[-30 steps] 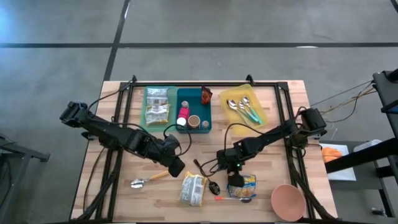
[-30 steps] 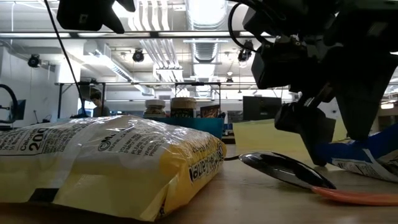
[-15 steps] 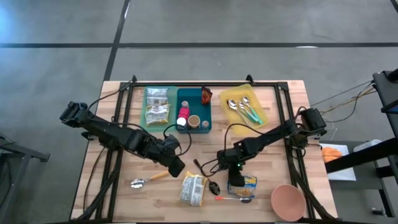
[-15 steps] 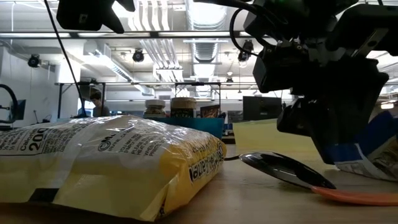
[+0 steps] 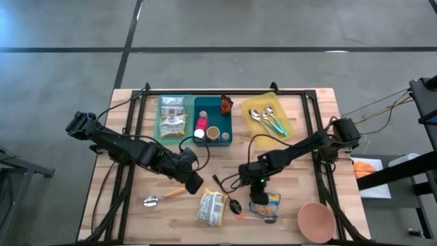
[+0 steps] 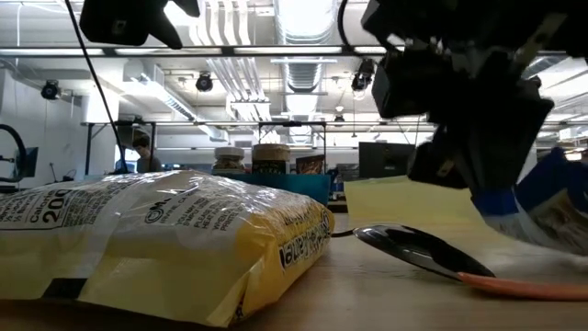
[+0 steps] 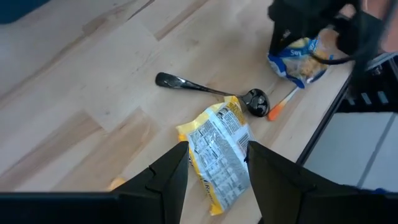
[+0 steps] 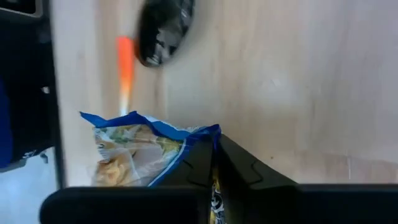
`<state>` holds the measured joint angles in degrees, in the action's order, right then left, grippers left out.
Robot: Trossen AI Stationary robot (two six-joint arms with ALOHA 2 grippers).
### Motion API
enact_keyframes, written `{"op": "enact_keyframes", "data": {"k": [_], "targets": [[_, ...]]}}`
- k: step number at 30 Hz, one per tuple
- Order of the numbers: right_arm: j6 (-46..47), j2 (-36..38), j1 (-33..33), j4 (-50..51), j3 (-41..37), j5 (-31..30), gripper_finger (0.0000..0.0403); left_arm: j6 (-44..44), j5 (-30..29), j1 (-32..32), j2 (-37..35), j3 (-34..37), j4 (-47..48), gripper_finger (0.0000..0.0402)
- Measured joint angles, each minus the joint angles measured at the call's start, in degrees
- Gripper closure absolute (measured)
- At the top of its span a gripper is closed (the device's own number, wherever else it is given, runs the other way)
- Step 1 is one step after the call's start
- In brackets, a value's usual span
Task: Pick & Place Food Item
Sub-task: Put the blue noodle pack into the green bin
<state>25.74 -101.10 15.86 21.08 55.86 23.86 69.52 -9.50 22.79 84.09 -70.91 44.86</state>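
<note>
A blue snack bag [image 5: 269, 203] lies near the table's front edge, right of centre, with my right gripper [image 5: 258, 195] shut on it. In the low view the bag [image 6: 548, 208] slants up from the wood under the dark gripper [image 6: 470, 173]. A yellow snack bag [image 5: 212, 207] lies flat on the table left of it. My left gripper [image 5: 194, 184] hovers open above and left of that yellow bag [image 7: 219, 149], with nothing between its fingers. My right gripper pinches the blue bag's torn top edge [image 8: 208, 133] between its two fingers, which meet on it in the wrist view. The fingers slant down at it from the table's far right. The gripped end is raised and the bag sits tilted; whether its other end rests on the table, I cannot tell.
A black spoon [image 5: 229, 197] lies between the two bags, an orange-handled spoon [image 5: 254, 217] in front of the blue one. A pink bowl [image 5: 315, 221] stands front right, a wooden-handled spoon [image 5: 161, 199] front left. Green [image 5: 173, 117], teal [image 5: 213, 120] and yellow [image 5: 268, 117] trays line the far side.
My right gripper has shut on the blue bag's top edge while staying in place. The bag's gripped end has come up off the table, so the bag now stands tilted where it lay flatter before.
</note>
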Motion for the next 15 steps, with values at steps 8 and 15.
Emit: {"op": "enact_keyframes", "data": {"k": [8, 15], "targets": [[1.29, 8.01, -0.02, 3.57, 0.02, -5.81, 0.0394, 13.83, -0.82, 0.05, 0.00, 0.00, -0.87, 0.0231], [4.45, 18.94, -0.74, 5.73, 0.02, -15.09, 0.0394, 17.92, -9.81, 0.81, 0.50, 0.00, -8.80, 0.0231]]}}
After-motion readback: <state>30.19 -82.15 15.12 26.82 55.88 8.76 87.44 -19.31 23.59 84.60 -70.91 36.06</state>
